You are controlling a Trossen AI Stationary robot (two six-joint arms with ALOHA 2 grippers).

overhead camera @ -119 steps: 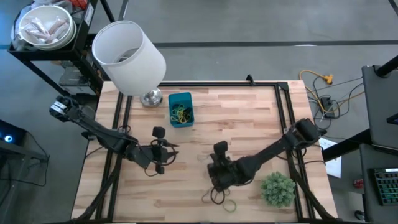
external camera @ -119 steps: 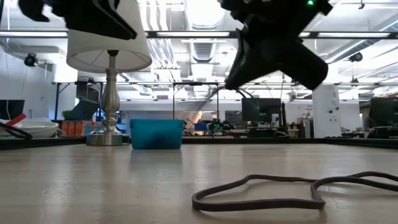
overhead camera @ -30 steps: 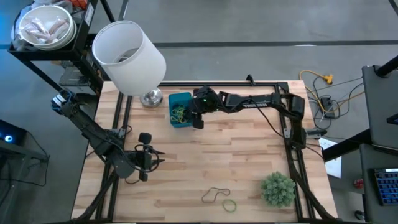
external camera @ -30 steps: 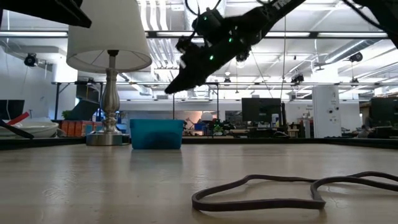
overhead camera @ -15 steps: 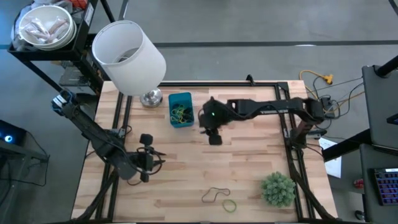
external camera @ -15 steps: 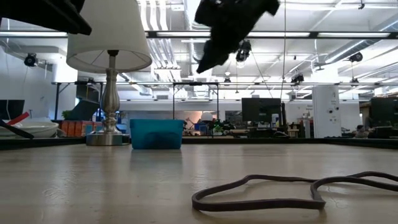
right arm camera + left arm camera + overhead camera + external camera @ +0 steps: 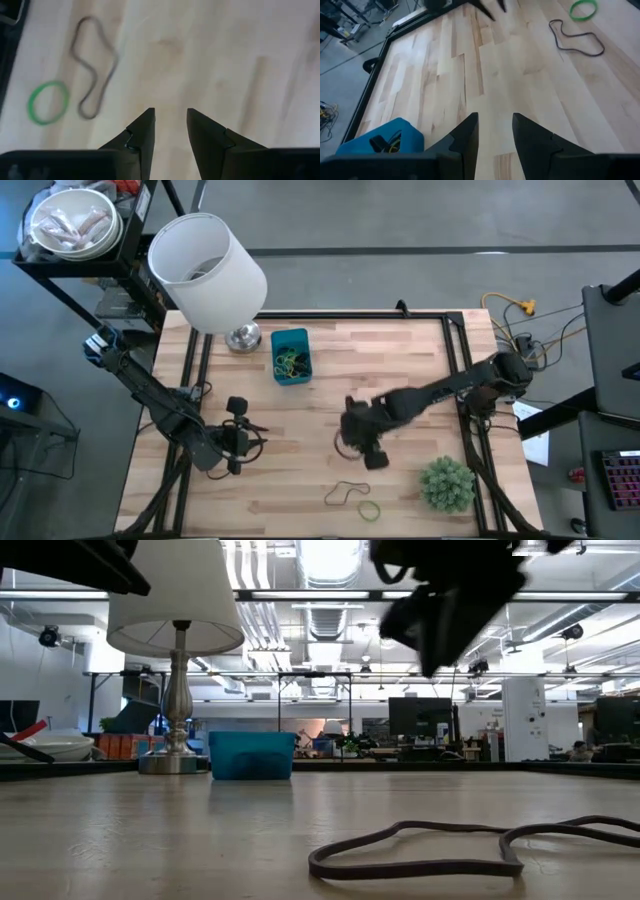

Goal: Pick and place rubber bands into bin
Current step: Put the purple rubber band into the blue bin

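Observation:
The blue bin (image 7: 291,355) stands at the table's far side with several green and yellow rubber bands inside. Two more rubber bands lie flat on the wood near the front edge: a dark loop (image 7: 347,493) and a green ring (image 7: 370,509). My right gripper (image 7: 368,452) hangs open and tipped downward above the table, just short of these two; its wrist view shows the dark loop (image 7: 92,70) and green ring (image 7: 47,102) ahead of its empty fingers. My left gripper (image 7: 252,437) waits open at the table's left, nothing between its fingers (image 7: 495,120).
A big white lamp shade (image 7: 207,272) on a metal foot stands at the far left corner beside the bin. A bushy green plant (image 7: 446,483) sits near the front right, close to the two loose bands. Bare wood lies between the bin and the bands.
My right gripper has swung from above the bin toward the table's near edge and somewhat to the right, tipping its fingers more steeply downward, and now hangs just short of the two loose bands. The bands on the table have stayed put.

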